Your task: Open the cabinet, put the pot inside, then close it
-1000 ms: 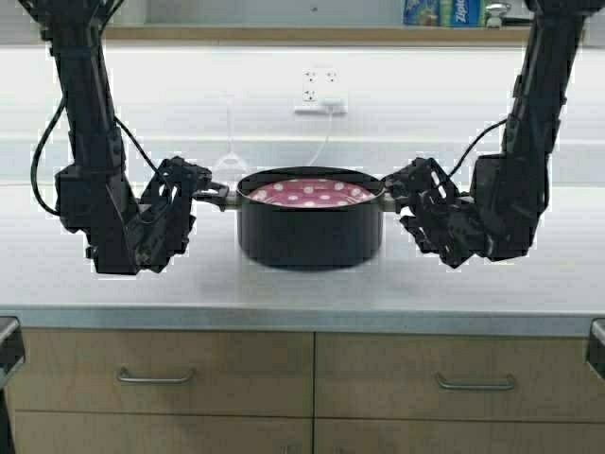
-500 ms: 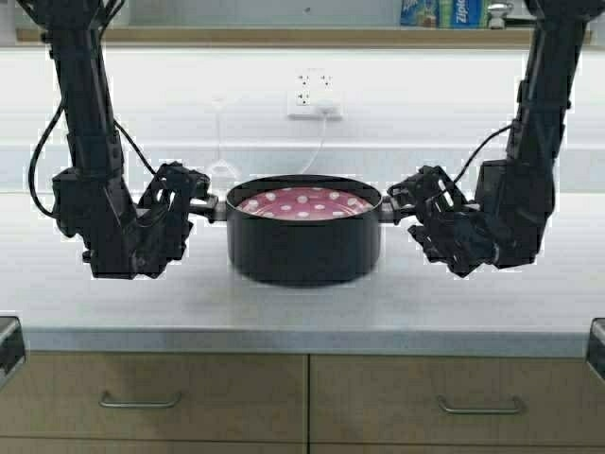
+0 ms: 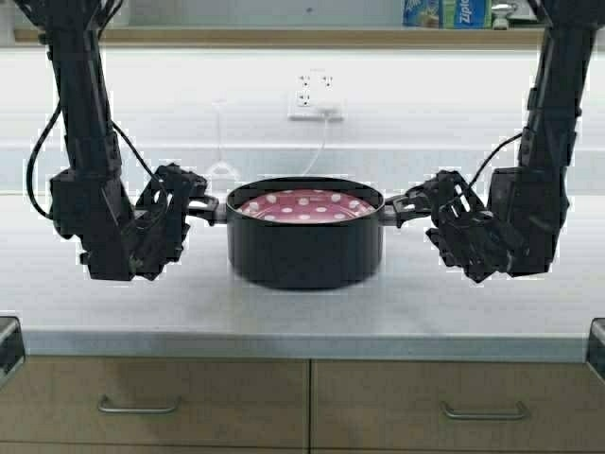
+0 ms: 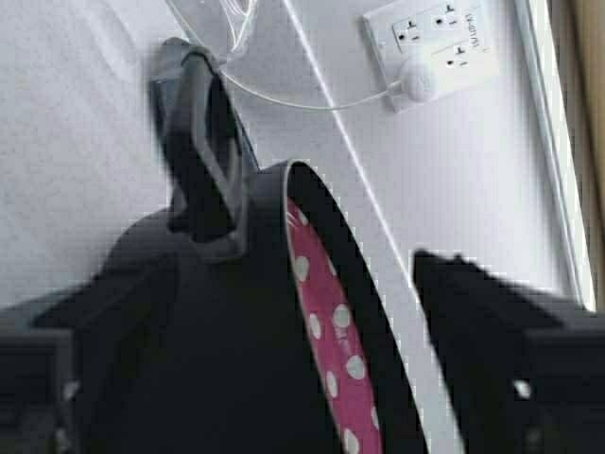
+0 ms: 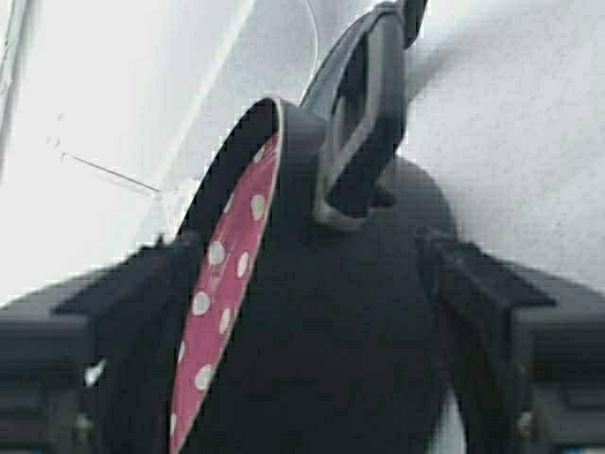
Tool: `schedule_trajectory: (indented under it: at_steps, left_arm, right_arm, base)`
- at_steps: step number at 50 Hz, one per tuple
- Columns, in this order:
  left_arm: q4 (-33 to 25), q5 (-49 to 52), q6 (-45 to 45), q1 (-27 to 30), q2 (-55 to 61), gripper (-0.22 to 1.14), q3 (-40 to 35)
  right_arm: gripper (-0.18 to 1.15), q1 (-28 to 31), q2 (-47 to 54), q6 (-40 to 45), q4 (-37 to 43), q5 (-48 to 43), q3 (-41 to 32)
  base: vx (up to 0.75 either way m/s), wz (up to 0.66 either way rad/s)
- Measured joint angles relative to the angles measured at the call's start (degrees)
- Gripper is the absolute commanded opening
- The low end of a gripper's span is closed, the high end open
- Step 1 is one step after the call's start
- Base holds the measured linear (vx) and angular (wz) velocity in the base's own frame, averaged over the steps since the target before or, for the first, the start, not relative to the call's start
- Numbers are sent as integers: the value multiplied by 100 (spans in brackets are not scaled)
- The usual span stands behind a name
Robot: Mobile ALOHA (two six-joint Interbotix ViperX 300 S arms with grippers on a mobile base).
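The black pot, pink with white dots inside, stands on the white counter. My left gripper is at its left side handle and my right gripper is at its right side handle. In the left wrist view my left gripper is open, its fingers spread either side of the pot's wall, with the handle just beyond them. In the right wrist view my right gripper is open in the same way, with the handle ahead. Of the cabinet only a wooden shelf edge shows.
A wall outlet with a white plug and cord is behind the pot. A clear object with a thin stem stands behind the pot's left handle. Blue boxes sit on the shelf. Base drawers with bar handles run below the counter edge.
The robot has moved closer: the counter edge and drawers have slid down the high view and the pot looks larger. My right gripper has shifted outward to the right.
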Motion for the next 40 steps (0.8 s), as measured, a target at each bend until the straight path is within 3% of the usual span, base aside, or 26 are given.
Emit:
schedule_trajectory:
  at_steps: [15,28,40]
  left_arm:
    - [-202,554,0,79,360,102,-615]
    - [35,1450,0,422,562,102,-1441]
    - [185,1802,0,448,694,102,-2039]
  right_arm:
    - [99,-114,448,62,0,26,-888]
    - [99,-185,729,475,-18,870,-1811]
    - [99,-334,800,738,-97,1143,-2188]
  base:
    - [0,0]
    - [0,0]
    - [1,0]
